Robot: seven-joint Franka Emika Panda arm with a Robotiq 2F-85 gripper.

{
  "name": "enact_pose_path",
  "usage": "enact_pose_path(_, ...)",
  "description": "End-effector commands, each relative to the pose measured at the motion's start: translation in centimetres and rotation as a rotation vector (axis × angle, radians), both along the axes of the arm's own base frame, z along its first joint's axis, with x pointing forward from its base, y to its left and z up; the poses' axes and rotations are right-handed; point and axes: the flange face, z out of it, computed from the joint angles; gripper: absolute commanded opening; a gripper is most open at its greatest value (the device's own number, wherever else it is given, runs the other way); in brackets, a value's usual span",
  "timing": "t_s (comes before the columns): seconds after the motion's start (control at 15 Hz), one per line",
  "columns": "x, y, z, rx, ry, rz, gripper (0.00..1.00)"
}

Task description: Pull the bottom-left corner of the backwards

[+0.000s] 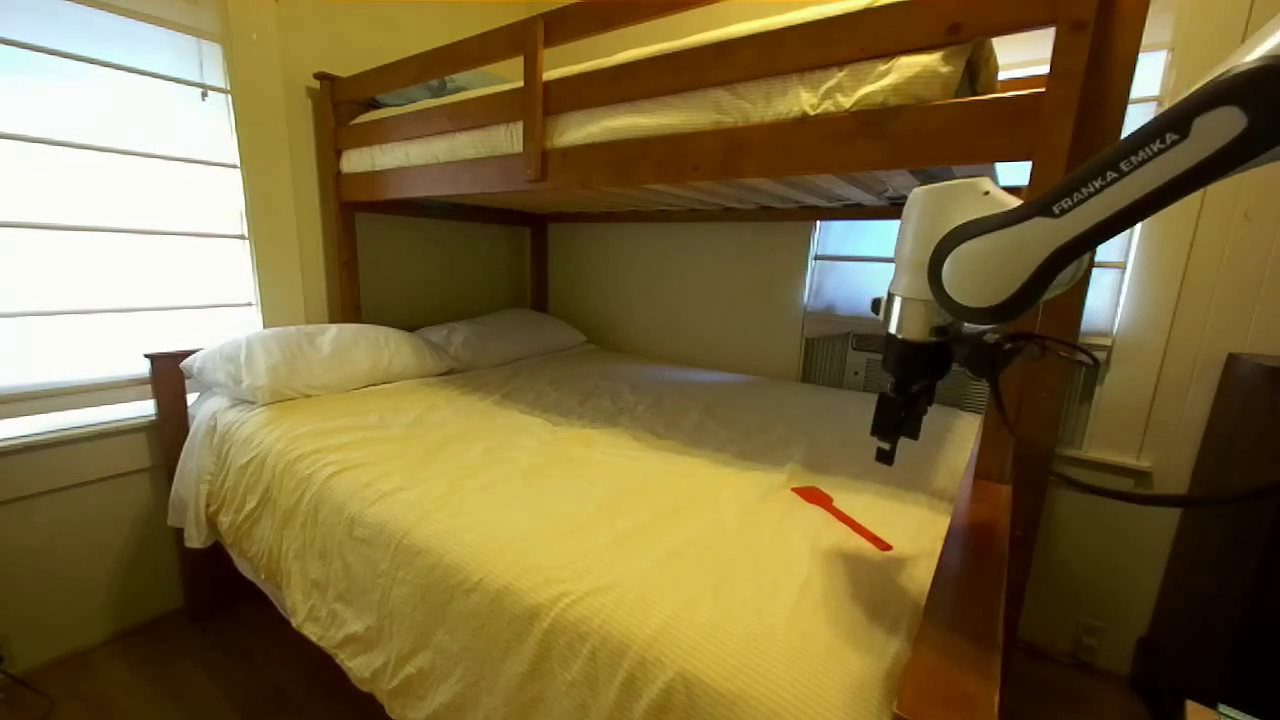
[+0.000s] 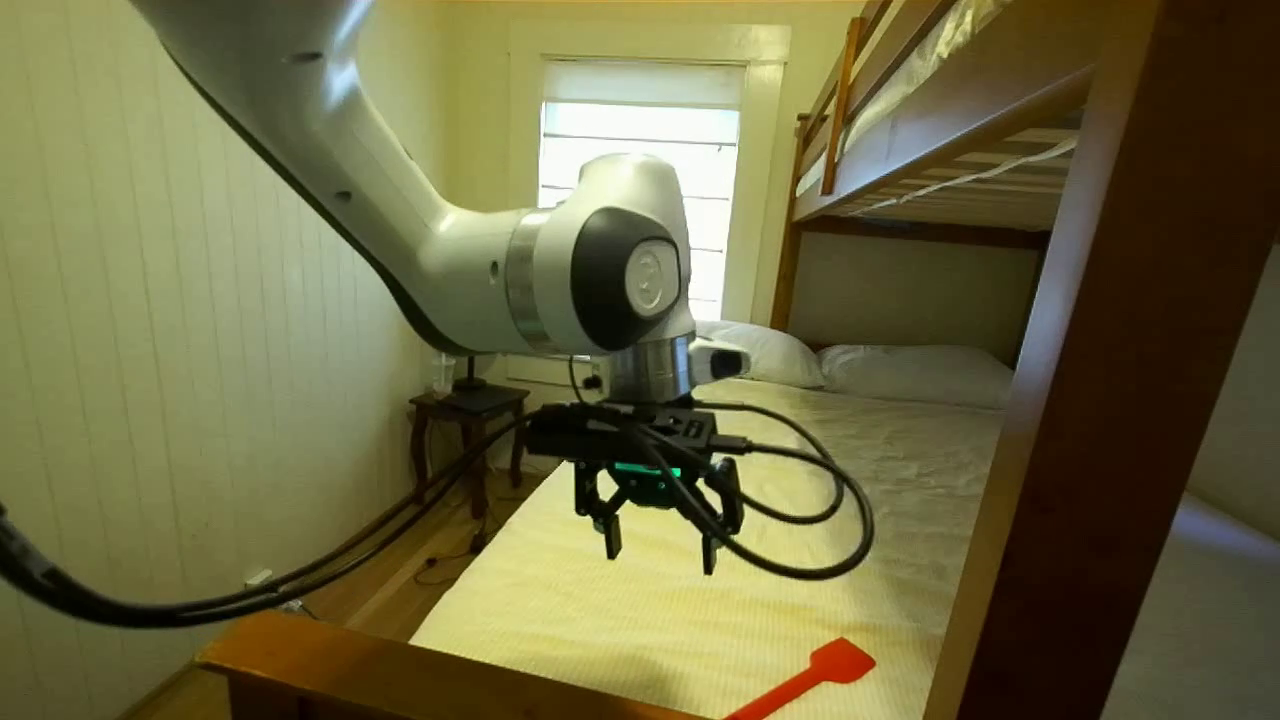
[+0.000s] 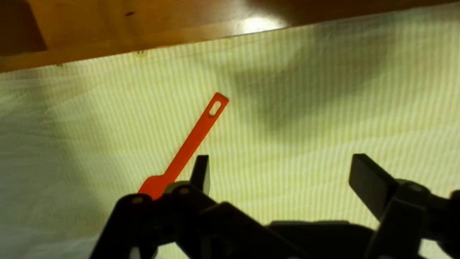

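The pale yellow bed cover (image 1: 520,520) lies wide over the lower mattress, smooth on top, and hangs down the long side. It shows in the other views too (image 2: 560,620) (image 3: 287,187). Its left edge at the foot end meets the footboard in an exterior view; the corner itself there is hidden behind the footboard or out of frame, so I cannot make it out. My gripper (image 2: 660,556) is open and empty, pointing down above the foot end of the cover, apart from it. The fingers are wide apart in the wrist view (image 3: 280,160) and also show in an exterior view (image 1: 886,455).
A red spatula (image 1: 842,518) lies flat on the cover beneath and beside my gripper. The wooden footboard (image 3: 143,28) edges the foot end. A bunk post (image 2: 1080,360) and upper bunk (image 1: 700,140) stand close. White pillows (image 1: 320,362) lie at the head. Black cables (image 2: 820,480) loop from the wrist.
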Motion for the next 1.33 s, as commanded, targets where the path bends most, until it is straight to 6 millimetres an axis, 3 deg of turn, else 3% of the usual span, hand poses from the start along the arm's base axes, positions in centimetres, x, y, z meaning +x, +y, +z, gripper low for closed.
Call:
enact_pose_path(0.0,0.3,0.9,-4.3,0.037,0.031,-0.103,1.00)
enact_pose_path(0.2,0.8,2.4,-7.2,0.118,0.060,-0.066,1.00)
enact_pose_path(0.27,0.3,1.6,-5.5,0.066,0.052,-0.081,1.00)
enact_pose_path(0.47,0.7,2.5,-7.2,0.098,0.076,-0.073,1.00)
enact_pose_path(0.67,0.7,2.4,-7.2,0.101,0.077,-0.075,1.00)
enact_pose_path(1.0,2.3,5.0,-9.7,0.140,0.009,-0.046,1.00)
enact_pose_path(1.27,3.7,5.7,-11.3,0.135,-0.061,-0.014,1.00)
